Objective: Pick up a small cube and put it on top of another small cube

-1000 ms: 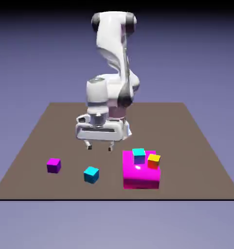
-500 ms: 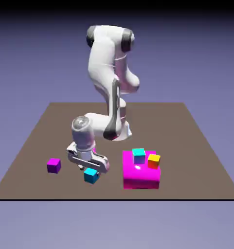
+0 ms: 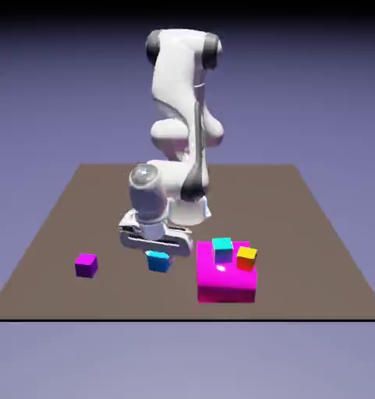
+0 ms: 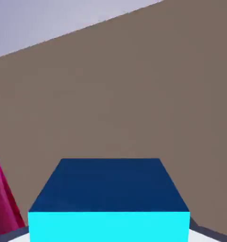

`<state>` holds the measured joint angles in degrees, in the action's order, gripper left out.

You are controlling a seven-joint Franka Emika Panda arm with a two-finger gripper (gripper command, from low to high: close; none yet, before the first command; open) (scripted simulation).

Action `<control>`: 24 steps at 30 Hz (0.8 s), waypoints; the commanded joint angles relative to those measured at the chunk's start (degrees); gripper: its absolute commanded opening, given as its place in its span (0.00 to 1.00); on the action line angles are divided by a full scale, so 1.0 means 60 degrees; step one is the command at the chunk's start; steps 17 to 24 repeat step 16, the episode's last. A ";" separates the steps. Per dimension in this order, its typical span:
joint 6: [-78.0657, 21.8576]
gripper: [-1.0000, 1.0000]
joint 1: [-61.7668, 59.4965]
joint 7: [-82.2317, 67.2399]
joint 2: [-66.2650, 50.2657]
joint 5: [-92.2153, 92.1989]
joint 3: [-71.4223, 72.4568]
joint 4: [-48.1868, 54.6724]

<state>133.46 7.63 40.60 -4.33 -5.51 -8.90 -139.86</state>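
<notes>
Small cube [image 3: 158, 262] hangs clamped in the tilted gripper [image 3: 156, 251] above the table [image 3: 315, 257].

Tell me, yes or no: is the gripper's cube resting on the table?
No: the small cube hangs lifted in the gripper, clear of the table.

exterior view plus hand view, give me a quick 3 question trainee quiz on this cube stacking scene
1. True or false: the gripper holds the small cube off the table.
2. What sits beside the other cyan cube on the magenta block?
A. purple cube
B. orange-and-yellow cube
C. nothing
3. In the exterior view, the purple cube lies on the table's ____ side.

Key: 1 true; 2 B; 3 left
</notes>
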 commanded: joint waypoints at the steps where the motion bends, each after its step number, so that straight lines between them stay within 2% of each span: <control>1: -0.0323 0.00 -0.0099 -0.0205 0.0316 0.0222 0.0342 0.0029; 8: -0.2126 0.00 0.0414 -0.1462 0.2068 0.1284 0.2270 0.0190; 13: -0.0266 0.00 0.0385 -0.1322 0.1046 0.1466 0.2237 -0.0654; 14: -0.0266 1.00 0.0385 -0.1322 0.1046 0.1466 0.2237 -0.0654; 24: -0.0680 1.00 0.0392 -0.1353 0.1274 0.1425 0.2245 -0.0466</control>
